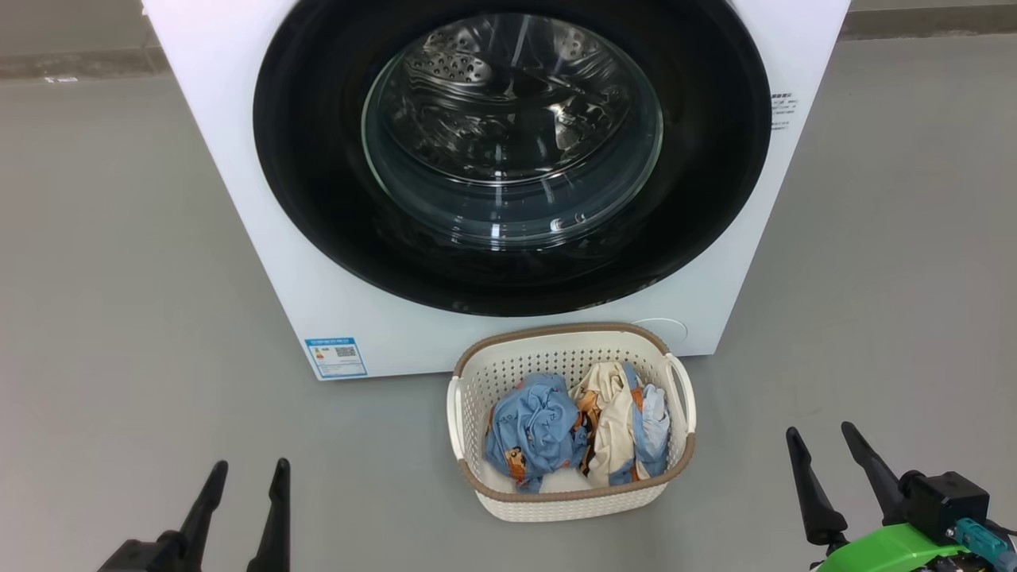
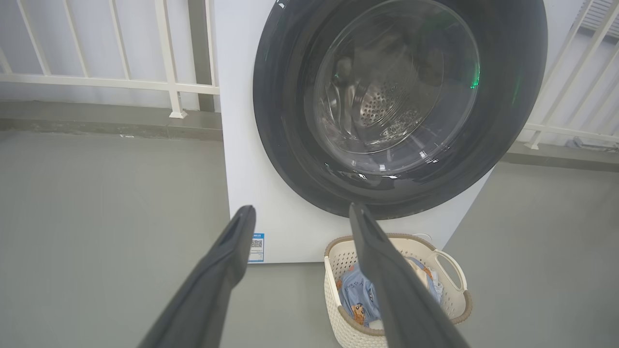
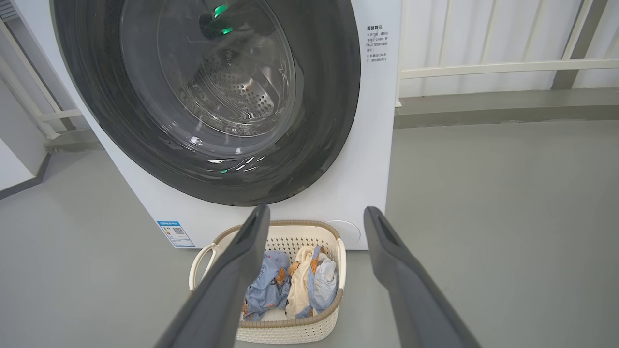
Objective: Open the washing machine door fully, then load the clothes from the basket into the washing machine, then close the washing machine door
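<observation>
Two garments in head view: the clothes (image 1: pixel 572 429) lie crumpled in the basket (image 1: pixel 556 329) on the floor, just before the washer (image 1: pixel 262 270), whose door (image 1: pixel 318 199) is shut. Left hand (image 1: pixel 249 465) and right hand (image 1: pixel 820 430) sit low, fingers apart, empty.
Left wrist view: door rim glossy, probably slick and rigid. Where to grip it I cannot tell — I'd try its outer edge.
Right wrist view: clothes look soft and light — pinch a top fold.

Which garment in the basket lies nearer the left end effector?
The light blue garment with orange prints: it fills the basket's left half, toward the left end effector, while the cream garment with blue trim lies in the right half.
</observation>
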Motion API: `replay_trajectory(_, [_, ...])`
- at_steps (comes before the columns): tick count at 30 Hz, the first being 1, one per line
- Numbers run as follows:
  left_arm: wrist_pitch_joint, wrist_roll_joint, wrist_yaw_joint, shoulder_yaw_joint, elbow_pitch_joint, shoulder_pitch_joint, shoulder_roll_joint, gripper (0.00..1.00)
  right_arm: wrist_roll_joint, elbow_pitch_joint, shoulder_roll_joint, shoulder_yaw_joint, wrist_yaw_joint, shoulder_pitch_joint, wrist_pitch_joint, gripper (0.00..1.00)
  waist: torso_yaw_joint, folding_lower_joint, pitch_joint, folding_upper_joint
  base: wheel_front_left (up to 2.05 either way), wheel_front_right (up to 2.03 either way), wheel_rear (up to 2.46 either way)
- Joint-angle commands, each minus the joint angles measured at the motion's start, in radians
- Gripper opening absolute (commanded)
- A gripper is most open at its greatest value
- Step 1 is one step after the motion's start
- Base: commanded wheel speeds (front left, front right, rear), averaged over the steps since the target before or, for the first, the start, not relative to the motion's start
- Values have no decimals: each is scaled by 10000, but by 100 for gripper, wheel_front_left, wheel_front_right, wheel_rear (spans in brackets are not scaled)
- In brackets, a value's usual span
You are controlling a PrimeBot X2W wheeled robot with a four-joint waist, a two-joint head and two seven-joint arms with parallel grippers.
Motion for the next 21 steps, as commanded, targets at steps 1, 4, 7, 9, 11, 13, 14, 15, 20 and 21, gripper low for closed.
replay_trajectory(1, [-101,33,-27,385,-184,-218,144,100,-112,-278,-87,190,16,-266,-122,100,-17,0,0,-1,0,0,0])
replay_trajectory(4, [-101,5,-27,401,-118,-206,135,100,-103,-293,-44,142,16,-260,-122,100,-45,0,-10,-1,0,0,0])
replay_trajectory(7, [-101,-8,-27,395,-66,-215,130,100,-87,-308,-14,108,16,-251,-122,100,-54,0,-9,-1,0,0,0])
replay_trajectory(9, [-101,51,-27,396,-26,-225,150,100,-81,-315,1,95,16,-249,-122,100,-57,0,-5,-1,0,0,0])
replay_trajectory(11, [-101,228,-27,467,-8,-243,143,100,-78,-325,17,93,16,-247,-122,100,-56,0,-6,-1,0,0,0])
replay_trajectory(13, [-101,307,-27,511,9,-251,98,100,-82,-335,30,95,16,-238,-122,100,-53,0,-13,-1,12,12,-24])
replay_trajectory(14, [-101,346,-27,533,16,-252,82,100,-83,-340,35,96,16,-233,-122,100,-53,0,-17,-1,24,24,-47])
replay_trajectory(15, [-101,368,-27,547,24,-253,64,100,-85,-346,39,94,16,-227,-122,100,-50,0,-20,-1,32,32,-63])
replay_trajectory(20, [-101,338,-27,557,66,-235,37,100,-90,-351,50,91,16,-196,-122,100,-41,0,-37,-1,47,47,-95])
replay_trajectory(21, [-101,341,-27,554,72,-230,44,100,-88,-354,52,93,16,-192,-122,100,-38,0,-37,-1,71,71,-141])
